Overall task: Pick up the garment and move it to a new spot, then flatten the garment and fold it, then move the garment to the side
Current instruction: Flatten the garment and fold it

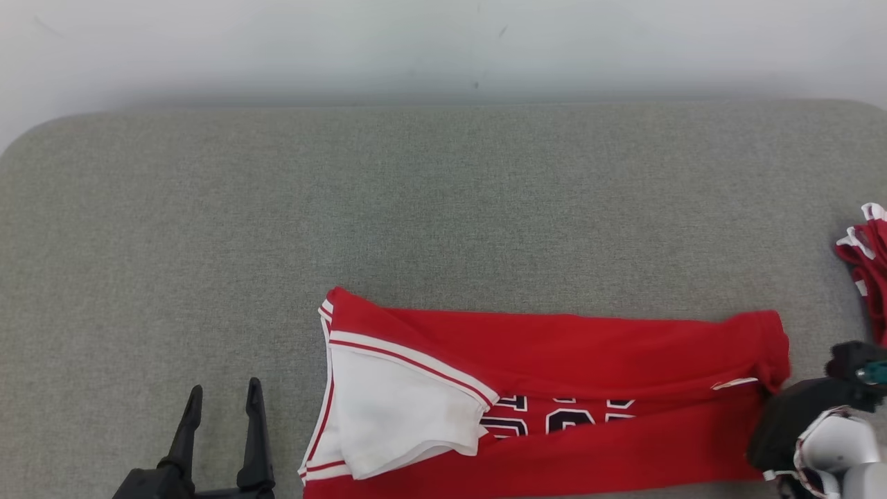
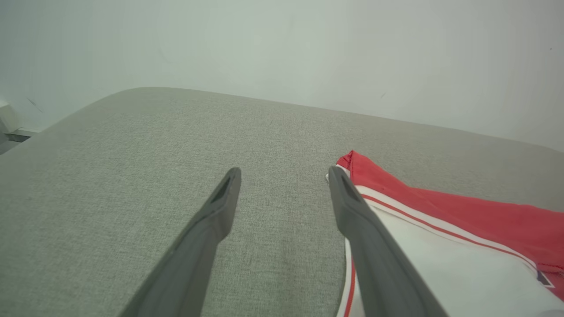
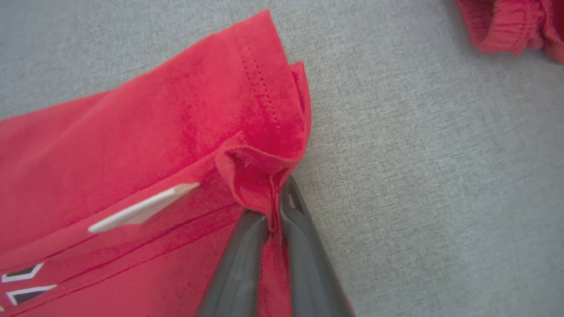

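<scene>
- We take this for a bare test room or lab rather than a home; we cannot say more exactly.
- We see a wide table (image 1: 443, 208) covered edge to edge in grey woven fabric, its far corners rounded, like a purpose-made work surface.
- Behind it stands a plain pale wall (image 1: 443, 41) with a few small dark marks.
- On the fabric we see a red and white garment (image 1: 554, 346) laid out at the near edge, and a second bunch of red cloth (image 1: 866, 256) at the right edge, apart from it.
</scene>
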`<state>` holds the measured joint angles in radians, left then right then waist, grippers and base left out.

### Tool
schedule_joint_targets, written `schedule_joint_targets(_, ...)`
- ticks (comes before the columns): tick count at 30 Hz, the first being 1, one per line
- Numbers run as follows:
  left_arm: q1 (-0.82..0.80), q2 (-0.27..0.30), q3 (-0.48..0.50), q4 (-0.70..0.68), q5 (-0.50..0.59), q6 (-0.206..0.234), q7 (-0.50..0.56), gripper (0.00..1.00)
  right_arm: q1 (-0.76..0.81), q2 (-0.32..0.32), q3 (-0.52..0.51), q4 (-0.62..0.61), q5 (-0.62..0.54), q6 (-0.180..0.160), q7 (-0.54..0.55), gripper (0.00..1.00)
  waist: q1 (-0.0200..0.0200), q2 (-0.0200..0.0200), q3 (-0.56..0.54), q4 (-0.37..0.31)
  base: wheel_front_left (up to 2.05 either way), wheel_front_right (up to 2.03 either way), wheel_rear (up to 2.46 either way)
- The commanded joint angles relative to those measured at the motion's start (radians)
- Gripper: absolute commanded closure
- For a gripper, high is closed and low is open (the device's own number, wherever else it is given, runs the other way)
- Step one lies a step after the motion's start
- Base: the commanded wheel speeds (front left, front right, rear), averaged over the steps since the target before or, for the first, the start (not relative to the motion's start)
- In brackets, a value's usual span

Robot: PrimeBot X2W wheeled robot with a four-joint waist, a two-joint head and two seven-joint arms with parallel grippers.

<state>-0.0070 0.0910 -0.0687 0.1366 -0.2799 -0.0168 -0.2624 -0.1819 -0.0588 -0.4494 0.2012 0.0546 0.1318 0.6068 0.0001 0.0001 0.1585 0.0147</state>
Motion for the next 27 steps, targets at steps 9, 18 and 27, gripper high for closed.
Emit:
schedule_joint_targets(9,0.027,-0.019,0.035,0.009,-0.008,-0.020,-0.003,0.00,0.028,-0.006,-0.163,-0.121,-0.060,-0.002,-0.036,1.00,-0.0001,-0.0001,-0.029,-0.011,0.00,0.00,0.00)
schedule_joint_targets(18,0.047,-0.032,0.056,0.009,0.001,-0.031,-0.003,0.00,0.085,0.001,-0.201,-0.303,-0.099,-0.002,0.004,1.00,-0.0001,-0.0001,-0.052,-0.026,0.00,0.00,0.00)
schedule_joint_targets(27,0.055,-0.037,0.070,0.035,-0.007,-0.035,-0.003,0.00,0.136,0.009,0.076,-0.410,-0.037,-0.002,0.039,1.00,-0.0001,-0.0001,-0.079,-0.036,0.00,0.00,0.00)
